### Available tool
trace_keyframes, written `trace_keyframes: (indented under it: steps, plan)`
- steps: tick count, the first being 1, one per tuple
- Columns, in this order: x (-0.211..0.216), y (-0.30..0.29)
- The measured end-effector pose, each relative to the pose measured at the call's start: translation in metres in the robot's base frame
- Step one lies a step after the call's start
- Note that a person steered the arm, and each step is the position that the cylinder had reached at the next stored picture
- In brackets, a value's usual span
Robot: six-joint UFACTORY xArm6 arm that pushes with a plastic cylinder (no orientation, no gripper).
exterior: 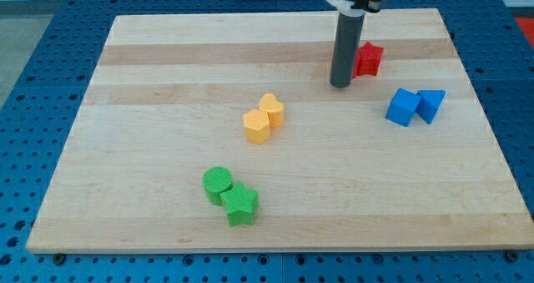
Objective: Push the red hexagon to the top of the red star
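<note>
One red block (369,59) shows near the view's top right. It looks star-shaped, and its left part is hidden behind the rod. I see no second red block; the rod may hide one. My tip (340,85) rests on the board just left of and slightly below this red block, close to it or touching it.
A blue cube (402,107) and a blue triangular block (431,104) touch at the right. A yellow heart (271,108) and a yellow hexagon-like block (257,126) touch near the middle. A green cylinder (218,183) and a green star (240,204) touch at the bottom. The wooden board (150,83) lies on a blue perforated table.
</note>
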State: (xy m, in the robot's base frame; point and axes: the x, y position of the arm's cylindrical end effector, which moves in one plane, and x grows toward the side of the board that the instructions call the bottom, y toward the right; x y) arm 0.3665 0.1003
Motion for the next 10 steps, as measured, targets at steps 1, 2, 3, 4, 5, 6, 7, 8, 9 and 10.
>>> trace_keyframes:
  steps: [1, 2, 3, 4, 5, 6, 7, 8, 9, 10]
  plan:
    - [-0.033, 0.016]
    - [-0.042, 0.022]
    - [-0.045, 0.046]
    - [-0.030, 0.050]
    - [0.028, 0.032]
    - [-0.012, -0.012]
    - [-0.075, -0.047]
    - [-0.078, -0.055]
    - [-0.077, -0.020]
    - [-0.076, -0.015]
